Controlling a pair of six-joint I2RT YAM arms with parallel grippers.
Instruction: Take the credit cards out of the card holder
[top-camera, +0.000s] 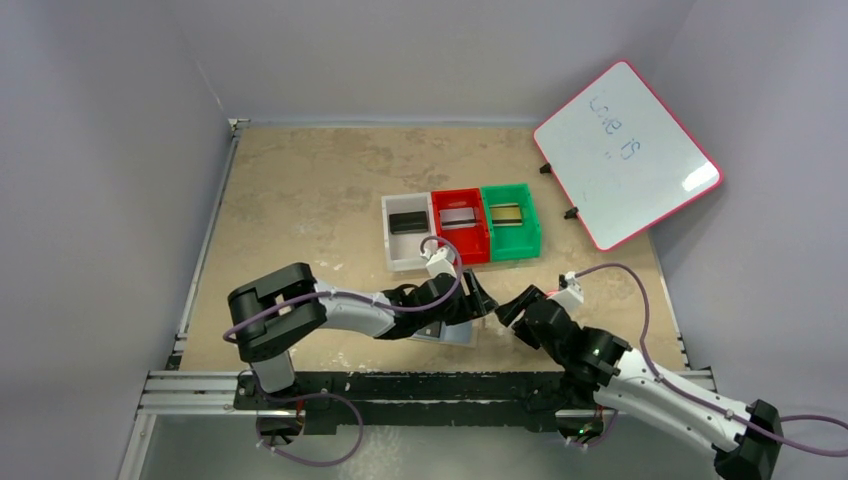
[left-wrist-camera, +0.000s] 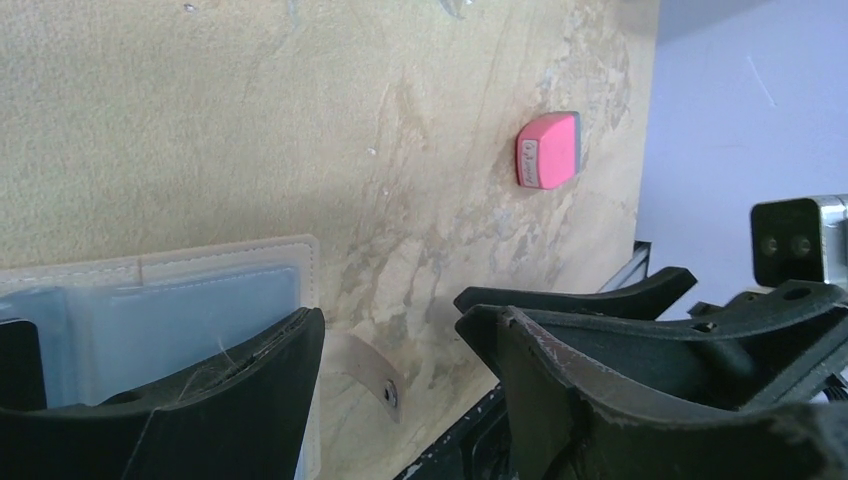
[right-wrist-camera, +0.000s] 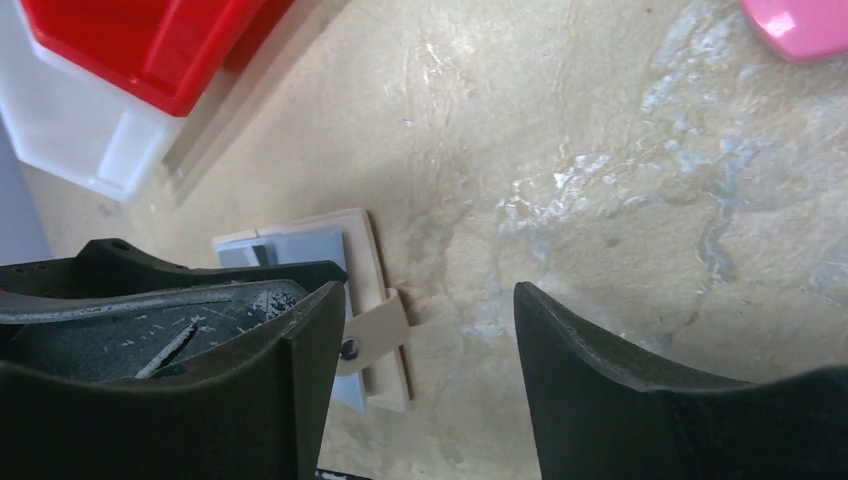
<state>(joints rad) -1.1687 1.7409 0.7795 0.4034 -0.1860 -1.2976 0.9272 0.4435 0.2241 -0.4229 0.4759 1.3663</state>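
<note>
Item: card holder (left-wrist-camera: 210, 290), open flat on your desk (top-camera: 300, 200). Left end effector (left-wrist-camera: 390, 320), spread, over it, nearer; right end effector (right-wrist-camera: 428, 295), spread, empty, just rightward.

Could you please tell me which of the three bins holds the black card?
The white bin, leftmost in the row, holds the black card; the red bin holds a silvery card and the green bin a gold card.
</note>
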